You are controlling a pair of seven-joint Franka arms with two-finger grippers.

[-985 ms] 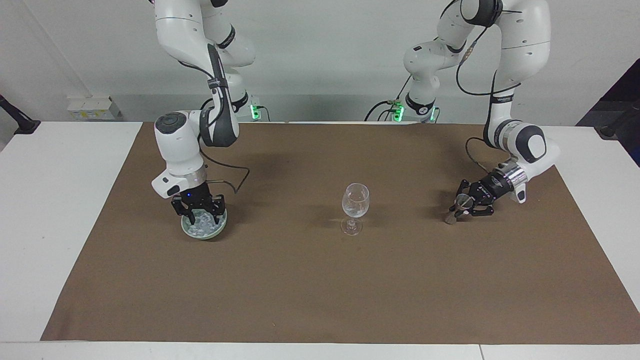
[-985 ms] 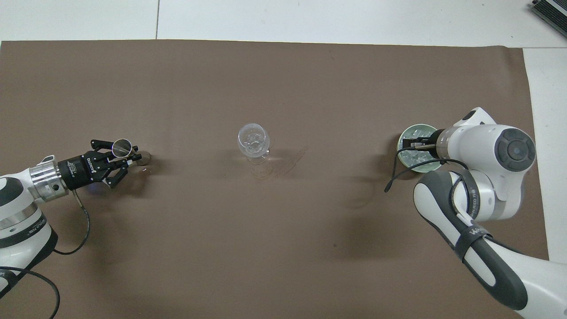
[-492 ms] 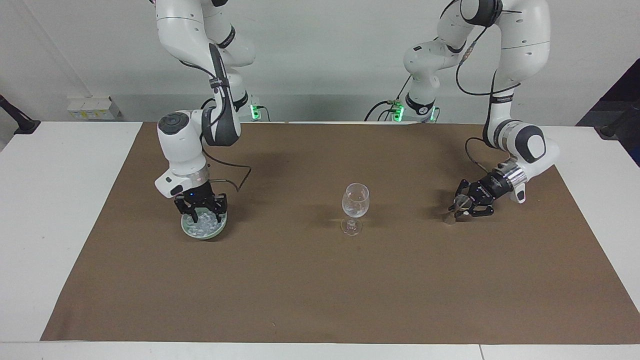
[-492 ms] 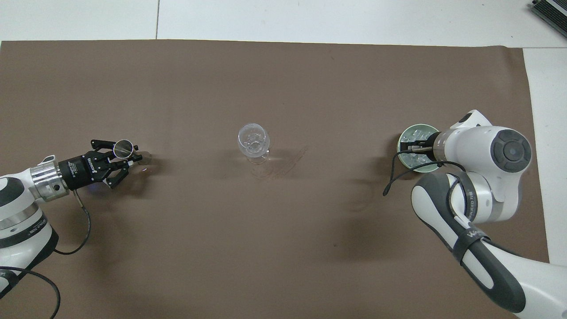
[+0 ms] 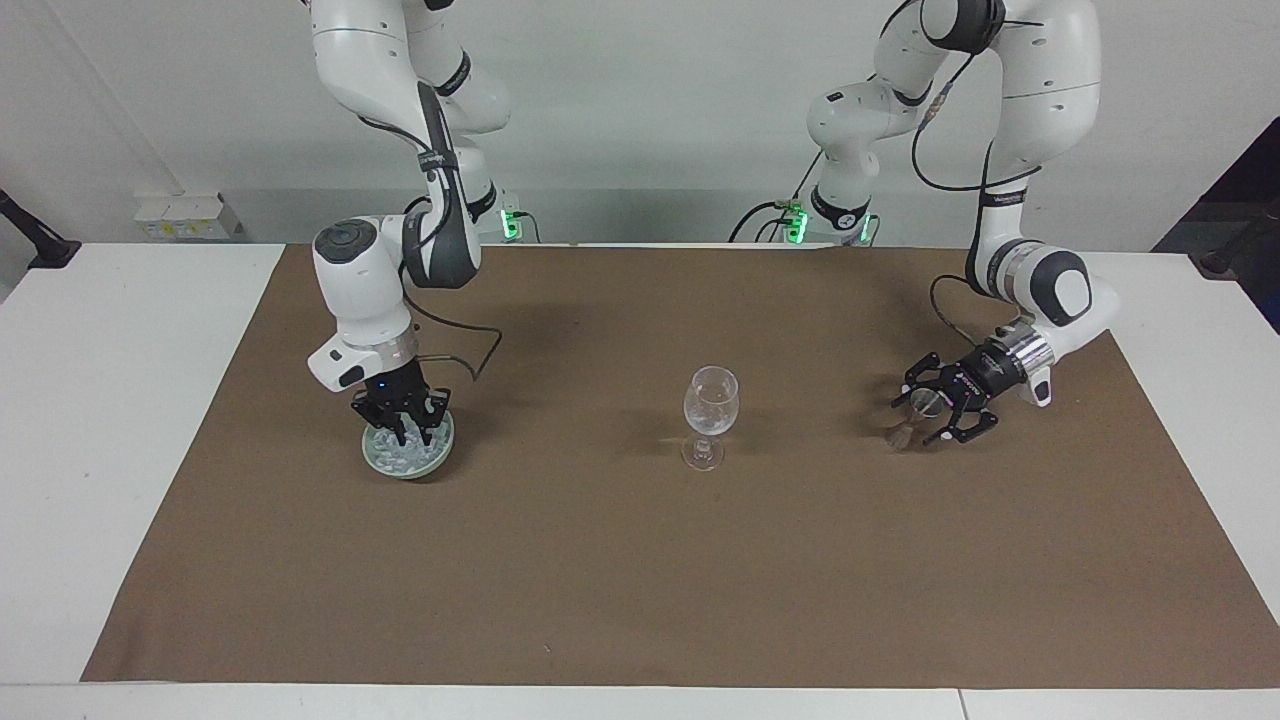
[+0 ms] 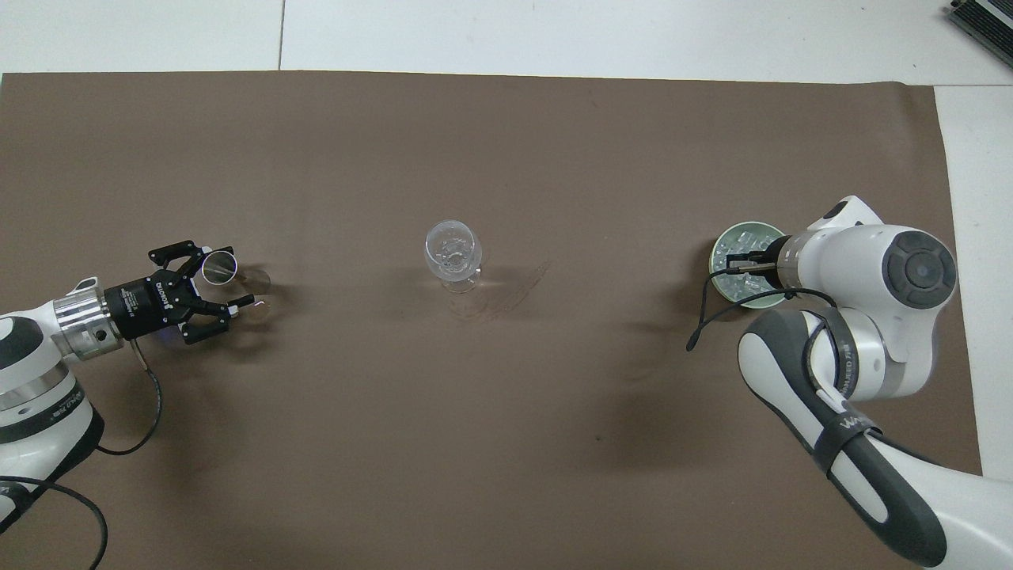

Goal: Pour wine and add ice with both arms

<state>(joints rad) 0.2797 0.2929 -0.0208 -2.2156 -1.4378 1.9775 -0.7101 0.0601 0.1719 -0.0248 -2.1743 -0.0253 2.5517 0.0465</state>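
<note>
the right claw (image 5: pixel 403 428) is partly open and closing down in the ice (image 5: pixel 405 450), a heap of small clear cubes in a green dish (image 5: pixel 440 452). the left claw (image 5: pixel 918 408) gapes wide around a small glass (image 5: pixel 908 418). a wine glass (image 5: pixel 710 412) stands mid-surface.

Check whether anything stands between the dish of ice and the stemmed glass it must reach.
Nothing visible does: only bare brown mat lies between the ice, where the right claw dips, and the stemmed glass.

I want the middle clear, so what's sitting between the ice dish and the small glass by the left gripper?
Only the stemmed glass stands between the ice dish and the small glass; the overhead view shows it.
</note>
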